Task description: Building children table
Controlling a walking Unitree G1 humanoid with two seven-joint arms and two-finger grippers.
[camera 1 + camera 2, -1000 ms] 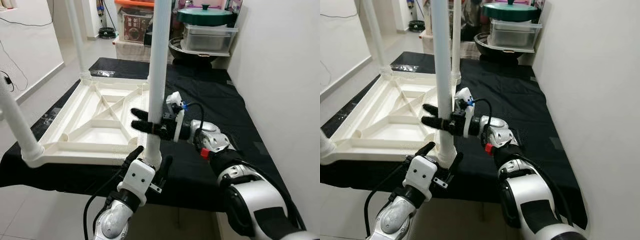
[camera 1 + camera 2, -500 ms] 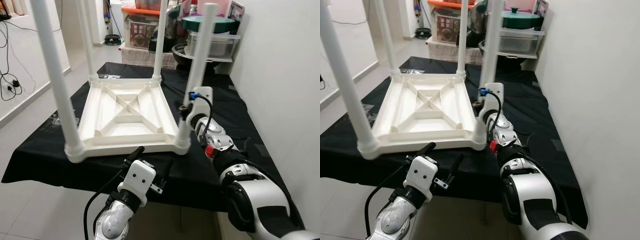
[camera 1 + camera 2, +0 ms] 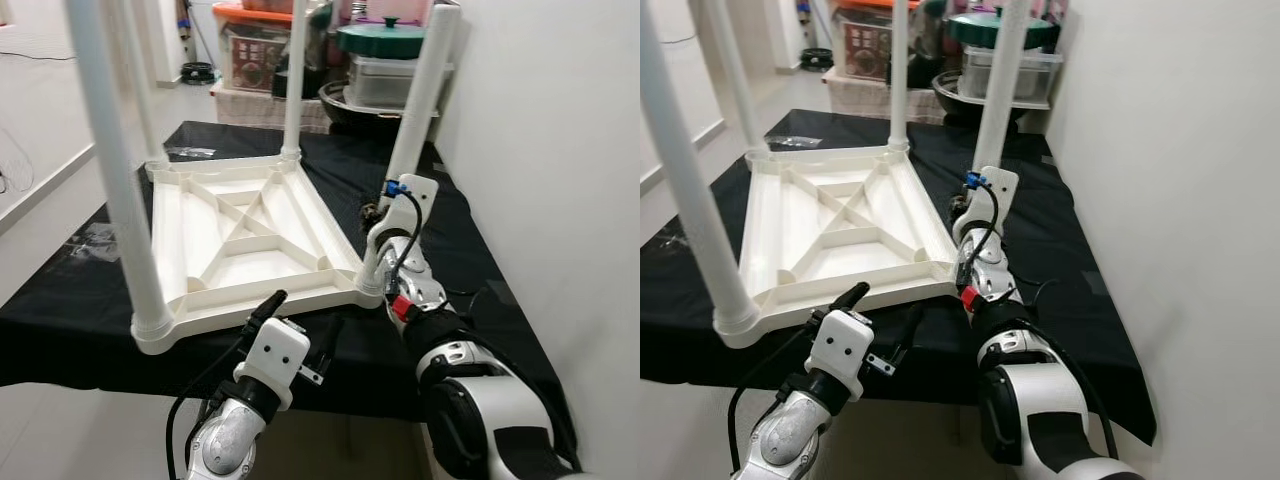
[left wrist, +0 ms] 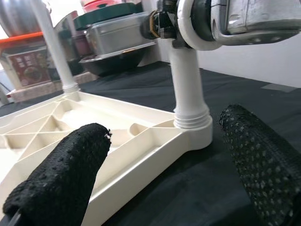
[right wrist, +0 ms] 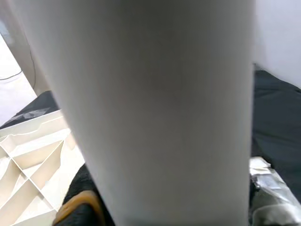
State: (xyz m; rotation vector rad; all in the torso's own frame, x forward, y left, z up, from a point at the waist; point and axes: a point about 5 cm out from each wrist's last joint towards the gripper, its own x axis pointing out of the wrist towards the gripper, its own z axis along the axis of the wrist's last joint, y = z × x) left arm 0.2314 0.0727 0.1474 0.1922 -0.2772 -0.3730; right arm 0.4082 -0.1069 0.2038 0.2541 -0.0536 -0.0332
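So here we've got the white kids' table [image 3: 240, 240] lying upside down on a black cloth [image 3: 470, 260] that covers the work surface, ribbed underside facing up and legs poking straight up at the corners. Our right gripper [image 3: 378, 215] is up against the near right leg [image 3: 415, 120], partway up, well above where it meets the corner socket. In the right wrist view that leg [image 5: 155, 108] is pressed so close to the camera that we honestly can't tell whether the fingers are clamped on it or just sitting around it. Our left gripper [image 3: 300, 325] hovers just off the near edge of the tabletop, fingers [image 4: 61, 174] spread wide apart and holding nothing, pointed at that same corner socket [image 4: 190, 127]. Behind the table there's a stack of storage bins [image 3: 395, 75] and a green lid [image 3: 385, 38] against the wall.
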